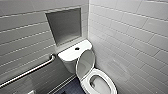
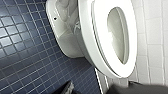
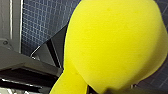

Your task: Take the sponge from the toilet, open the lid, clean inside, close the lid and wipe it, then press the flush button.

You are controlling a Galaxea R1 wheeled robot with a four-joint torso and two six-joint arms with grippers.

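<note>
Toilet (image 1: 71,56) in a tiled corner, close beside the right wall (image 1: 130,37). The lid (image 1: 85,63) stood raised against the front edge of the tank. The seat ring (image 2: 100,50) lay down around the open bowl (image 2: 120,35). The flush button (image 1: 77,48) sat at the centre of the tank top. The sponge (image 3: 112,42) hung close before the right wrist camera, clear of the blue floor (image 2: 25,50), so the right jaws were judged to be pinching it (the grip itself was hidden behind the foam). The left jaws were fully open.

Hazards:
- A shallow pinch on soft foam might let the sponge slip into the bowl during scrubbing.
- A brush against the upright lid might tip it shut on the arm.
- The near wall left little room to swing.

Count: one toilet, one lid, one seat ring, one flush button, one sponge, one grab bar (image 1: 30,70), one wall recess (image 1: 65,25).
</note>
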